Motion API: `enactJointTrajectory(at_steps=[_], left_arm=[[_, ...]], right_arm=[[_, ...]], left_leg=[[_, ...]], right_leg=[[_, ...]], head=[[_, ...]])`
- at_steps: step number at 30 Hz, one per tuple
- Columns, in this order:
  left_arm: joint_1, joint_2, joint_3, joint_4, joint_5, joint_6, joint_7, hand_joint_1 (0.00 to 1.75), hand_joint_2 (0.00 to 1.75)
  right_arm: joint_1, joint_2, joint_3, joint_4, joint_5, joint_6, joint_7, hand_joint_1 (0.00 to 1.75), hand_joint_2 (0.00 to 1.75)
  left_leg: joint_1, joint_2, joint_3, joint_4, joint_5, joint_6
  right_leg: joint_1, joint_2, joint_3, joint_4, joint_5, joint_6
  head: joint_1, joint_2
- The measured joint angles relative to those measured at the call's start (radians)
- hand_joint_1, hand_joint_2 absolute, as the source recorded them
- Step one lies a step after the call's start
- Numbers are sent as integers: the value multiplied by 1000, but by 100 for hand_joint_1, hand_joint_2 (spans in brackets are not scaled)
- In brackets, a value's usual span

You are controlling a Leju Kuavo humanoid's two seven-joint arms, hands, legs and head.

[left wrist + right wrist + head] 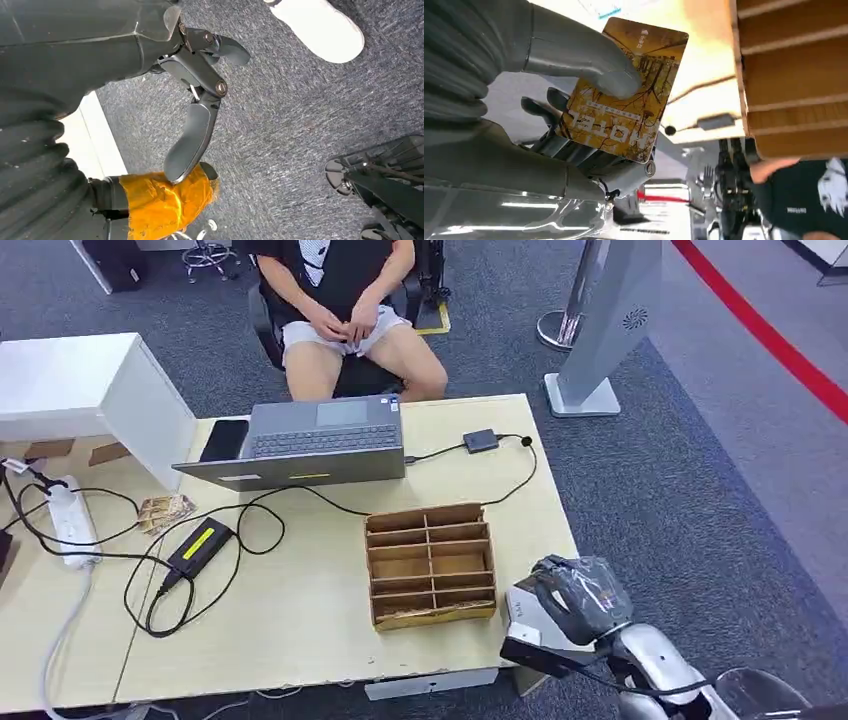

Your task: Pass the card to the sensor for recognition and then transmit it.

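A yellow hotel card (624, 95) with a tree print is pinched in my right hand (575, 600), the thumb (589, 57) pressing on its face and the fingers behind it. That hand hovers off the table's near right corner, beside the cardboard divider box (430, 562). The sensor, a small black box (480, 440) on a cable, lies at the table's far right, next to the laptop; the right wrist view shows it (716, 121) beyond the card. My left hand (195, 100) hangs over grey carpet with its fingers apart and nothing in it.
A person (345, 300) sits behind the table (300, 630), facing the open laptop (320, 440). A phone (225, 440), a charger brick (200, 545), a power strip (72, 520) with loose cables and a white box (90, 390) take up the left half.
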Motion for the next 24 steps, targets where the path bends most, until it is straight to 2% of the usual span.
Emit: enactJointTrajectory(at_steps=[3,9,19,24], left_arm=[[-1,0,0,0,-1,0,0,0,175],[-3,0,0,0,-5,-4,5,0,175],[-3,2,5,0,-10,-3,8,0,175],[-3,4,7,0,-10,-3,7,0,175]], right_arm=[[-11,-8,11,18,0,3,0,175,175],[-47,-42,50,53,-45,54,11,175,175],[-76,-91,84,76,-80,80,19,175,175],[-82,-104,91,79,-76,52,21,175,175]], left_leg=[[0,0,0,0,0,0],[0,0,0,0,0,0],[0,0,0,0,0,0],[0,0,0,0,0,0]], right_leg=[[0,0,0,0,0,0],[0,0,0,0,0,0],[0,0,0,0,0,0],[0,0,0,0,0,0]], head=[[0,0],[0,0],[0,0],[0,0]])
